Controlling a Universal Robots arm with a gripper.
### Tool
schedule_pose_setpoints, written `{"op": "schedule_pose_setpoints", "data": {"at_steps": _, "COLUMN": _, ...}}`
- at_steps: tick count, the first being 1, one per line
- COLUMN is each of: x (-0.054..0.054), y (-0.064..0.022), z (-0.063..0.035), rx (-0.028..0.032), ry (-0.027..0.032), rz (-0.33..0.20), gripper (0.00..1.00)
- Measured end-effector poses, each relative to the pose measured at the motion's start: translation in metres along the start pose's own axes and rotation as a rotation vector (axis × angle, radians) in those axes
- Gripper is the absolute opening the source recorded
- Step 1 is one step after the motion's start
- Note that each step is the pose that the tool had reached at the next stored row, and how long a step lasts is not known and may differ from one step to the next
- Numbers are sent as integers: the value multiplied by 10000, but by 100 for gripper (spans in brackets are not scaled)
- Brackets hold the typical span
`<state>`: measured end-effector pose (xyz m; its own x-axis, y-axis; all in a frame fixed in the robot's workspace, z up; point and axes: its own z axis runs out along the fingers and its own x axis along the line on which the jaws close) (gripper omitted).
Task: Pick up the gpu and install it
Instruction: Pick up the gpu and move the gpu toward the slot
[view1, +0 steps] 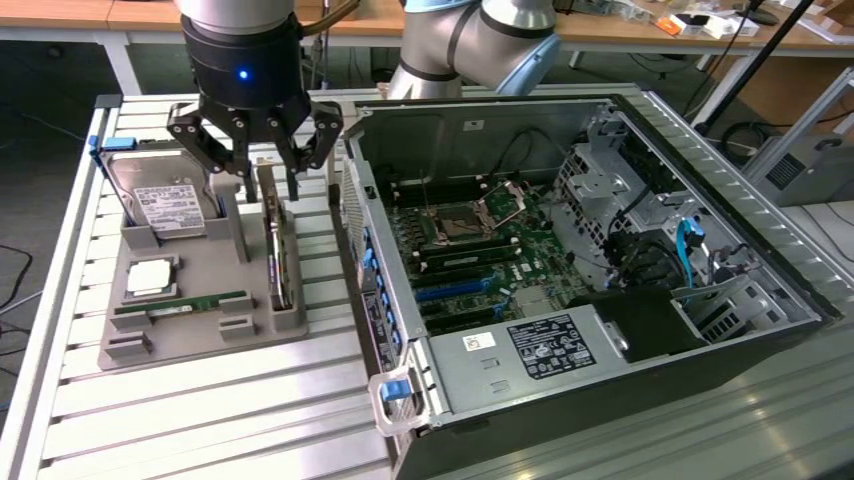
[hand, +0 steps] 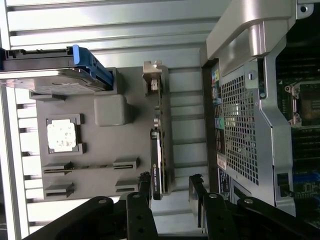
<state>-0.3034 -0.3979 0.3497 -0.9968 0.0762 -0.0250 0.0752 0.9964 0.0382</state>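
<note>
Over the grey parts tray (view1: 200, 335), the gripper (view1: 271, 180), fingers spread, straddles one end of the edge-standing gpu (view1: 276, 255), beside the open computer case (view1: 747, 250).

My slatted bench (view1: 200, 420), exterior view: grey parts tray (view1: 200, 338) at nine o'clock, carrying hard drive (view1: 167, 205), CPU (view1: 150, 277) at its six, memory stick (view1: 180, 303) beyond; open computer case (view1: 727, 175) at three o'clock.
</note>
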Motion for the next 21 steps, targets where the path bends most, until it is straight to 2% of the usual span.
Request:
{"op": "schedule_pose_setpoints", "data": {"at_steps": 3, "x": 4, "y": 21, "z": 9, "rx": -1, "ry": -1, "rz": -2, "gripper": 44}}
{"op": "schedule_pose_setpoints", "data": {"at_steps": 21, "x": 13, "y": 19, "z": 90, "rx": 4, "ry": 0, "rz": -2, "gripper": 44}}
